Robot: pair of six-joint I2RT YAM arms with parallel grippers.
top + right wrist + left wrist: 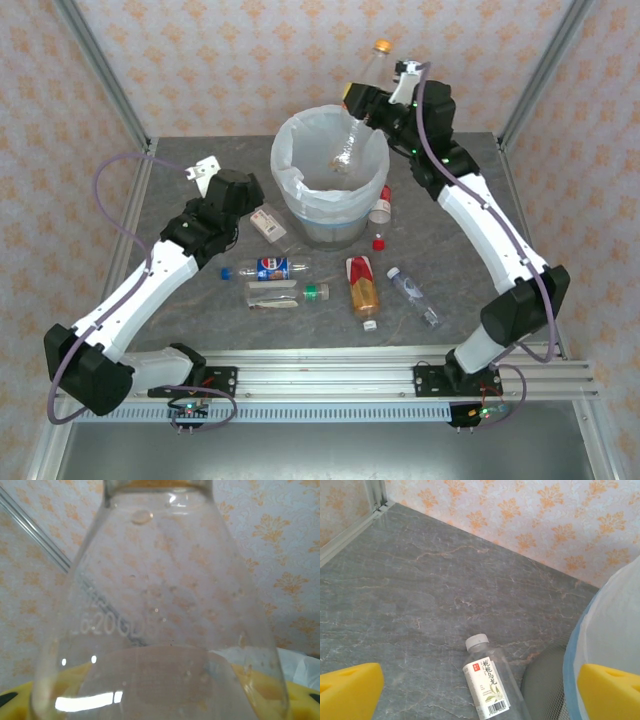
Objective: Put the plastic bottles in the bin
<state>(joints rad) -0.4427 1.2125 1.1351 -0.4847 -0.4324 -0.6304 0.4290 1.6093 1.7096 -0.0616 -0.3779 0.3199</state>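
Upper centre of the top view: right pincer (364,104) clamped on a clear orange-capped bottle (350,140), long axis steep, cap up, base directly over the bin (290,180). Left pincer (480,695) stands apart.

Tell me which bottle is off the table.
The clear orange-capped bottle, gripped by the right end effector and tilted above the bin. The other bottles rest on the table.

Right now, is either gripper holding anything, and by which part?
The right gripper clamps a clear orange-capped bottle around its mid-body, over the bin. The left gripper is open, empty.
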